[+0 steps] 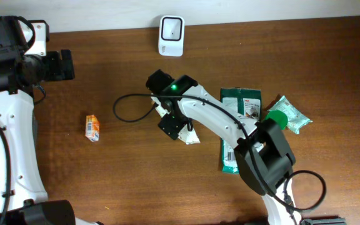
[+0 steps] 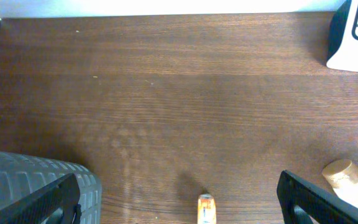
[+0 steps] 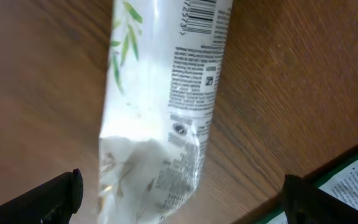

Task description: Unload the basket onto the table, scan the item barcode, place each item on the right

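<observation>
While the right gripper [image 3: 180, 186] hung with its fingers spread wide, the white packet [image 3: 166, 106] lay flat on the table [image 3: 36, 81] directly beneath it. Its near end sat between the two fingertips and, as far as the wrist view showed, touched neither. Nothing was held, so the step in hand looked like the grasp of this packet at mid-table. The barcode [image 3: 199, 15] was printed on the upward face, at the end farthest from the gripper. The scanner [image 1: 171, 35] stood at the table's far edge, well apart from the packet. The next move likely called for closing on the packet without covering that code, then lifting and turning it toward the scanner's window. The left gripper [image 1: 61, 64] waited at the far left, also spread and empty.
</observation>
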Controlling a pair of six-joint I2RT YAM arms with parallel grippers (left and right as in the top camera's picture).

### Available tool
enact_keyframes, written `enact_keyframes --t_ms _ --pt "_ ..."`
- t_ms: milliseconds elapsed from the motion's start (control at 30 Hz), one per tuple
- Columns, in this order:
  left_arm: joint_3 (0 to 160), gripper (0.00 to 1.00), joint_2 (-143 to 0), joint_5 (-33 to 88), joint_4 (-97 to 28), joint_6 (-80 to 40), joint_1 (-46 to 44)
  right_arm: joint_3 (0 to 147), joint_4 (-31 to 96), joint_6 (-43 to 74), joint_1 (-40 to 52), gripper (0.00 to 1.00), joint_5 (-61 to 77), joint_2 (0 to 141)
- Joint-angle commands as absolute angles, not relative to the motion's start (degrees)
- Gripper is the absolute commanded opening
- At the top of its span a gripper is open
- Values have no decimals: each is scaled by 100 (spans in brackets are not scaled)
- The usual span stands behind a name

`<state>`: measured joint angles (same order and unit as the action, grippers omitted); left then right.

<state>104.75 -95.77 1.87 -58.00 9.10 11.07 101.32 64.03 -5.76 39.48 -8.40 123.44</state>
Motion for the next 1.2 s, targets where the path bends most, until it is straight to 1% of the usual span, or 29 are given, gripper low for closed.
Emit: enact_keyframes --t_ms 0,100,200,233,333,367,400,433,467,500,567,633,700,733,767,833,933,1033,1100,1167 --pt "10543 99 -9507 167 -5804 821 1153 10066 6405 -506 4185 98 -1199 12621" --pt "10541 99 -9507 167 -5804 821 1153 10009 6403 -506 4493 98 -1656 12689" --pt "10541 99 -9507 167 -5802 821 1153 9699 6222 -504 4536 99 -1778 12713" --pt "10541 99 -9507 167 -5802 821 1153 9627 6178 -504 4536 96 -1787 12713" --pt "10541 99 -9507 167 -5804 821 1153 9450 5977 -499 4532 83 -1868 12713" --pt "10541 99 -9507 167 -5804 821 1153 9338 5828 -491 4532 76 -1874 12713" --pt "10541 99 -9507 167 -5804 821 1153 9314 5791 -318 4532 68 -1942 12713" --pt "10541 99 -9507 167 -5804 821 1153 9317 5765 -239 4532 57 -2071 12713" --pt "10541 99 -9507 167 -5804 821 1153 9330 5758 -104 4532 43 -2228 12713" --pt "10541 99 -9507 167 -5804 821 1153 9334 5758 -27 4532 35 -2298 12713" --pt "10543 99 -9507 167 -5804 821 1153 9360 5765 143 4525 27 -2298 12711" --pt "10541 99 -9507 167 -5802 821 1153 9456 5826 377 4525 25 -2294 12711" --pt "10541 99 -9507 167 -5804 821 1153 9627 5944 506 4517 20 -2270 12711" --pt "10541 99 -9507 167 -5804 821 1153 9719 6025 628 4497 16 -2255 12711" --pt "10541 99 -9507 167 -5802 821 1153 9850 6145 775 4451 10 -2246 12711" --pt "10541 99 -9507 167 -5804 821 1153 10079 6309 825 4340 4 -1885 12700" --pt "10541 99 -9507 167 -5804 821 1153 10447 6519 825 4178 4 -1284 12700" --pt "10541 99 -9507 167 -5802 821 1153 10984 6978 777 4130 4 -1227 12700" --pt "10543 99 -9507 167 -5804 821 1153 11262 7284 794 4117 4 -1752 12700" --pt "10541 99 -9507 167 -5804 821 1153 11253 7450 1144 4167 4 -2842 12702"
